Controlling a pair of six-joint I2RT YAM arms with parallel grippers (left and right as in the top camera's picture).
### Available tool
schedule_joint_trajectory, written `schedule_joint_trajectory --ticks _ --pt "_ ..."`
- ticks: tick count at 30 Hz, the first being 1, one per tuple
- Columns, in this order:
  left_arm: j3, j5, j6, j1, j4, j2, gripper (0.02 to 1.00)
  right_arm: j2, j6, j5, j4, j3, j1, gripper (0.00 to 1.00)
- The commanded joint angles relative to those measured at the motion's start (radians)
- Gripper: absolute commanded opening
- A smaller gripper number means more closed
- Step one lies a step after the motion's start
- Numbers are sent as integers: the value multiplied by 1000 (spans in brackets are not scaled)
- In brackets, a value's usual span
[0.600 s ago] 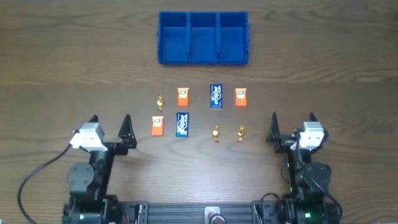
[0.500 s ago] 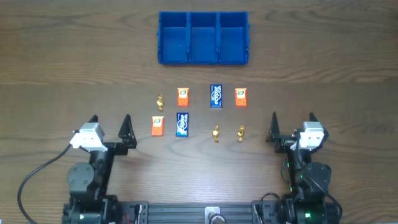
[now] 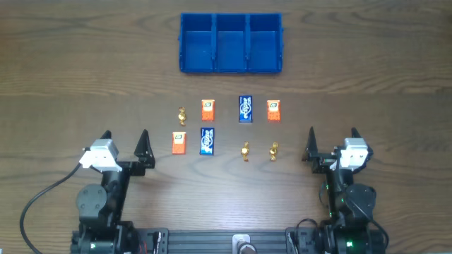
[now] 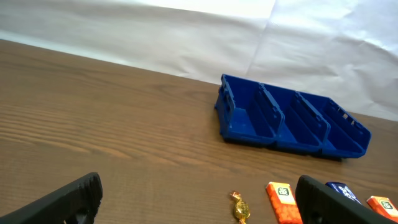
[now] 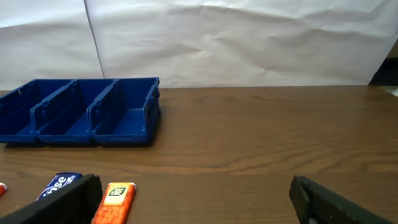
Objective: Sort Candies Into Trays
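Nothing has stirred: the left tool [image 3: 125, 134] and right tool [image 3: 332, 131] hang wide open and empty by their bases, the candies [image 3: 245, 109] lie untouched on the bench [image 3: 381, 85] between them and the blue tray [image 3: 231, 68], so sorting hasn't started.

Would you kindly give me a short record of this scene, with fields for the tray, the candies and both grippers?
tray: blue tray, three compartments, all empty
orange: three orange packs on the table
blue: two blue packs among them
gold: three gold candies
left gripper: open, empty
right gripper: open, empty
sorted: nothing yet
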Motion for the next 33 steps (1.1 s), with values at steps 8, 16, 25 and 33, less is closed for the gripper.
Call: schedule_joint_trajectory --ticks 8,16,25,33 --pt "-19 17 3 3 -34 -6 998 -8 -12 -5 -5 -2 -12 998" --pt "-19 13 3 3 -34 -6 1000 -8 -12 -5 -5 -2 -12 998" --pt "157 83 84 3 -175 53 1000 -8 -12 -5 -5 -2 -12 998" --pt "862 145 116 -46 -703 734 1000 -8 -12 -5 -5 -2 -12 998"
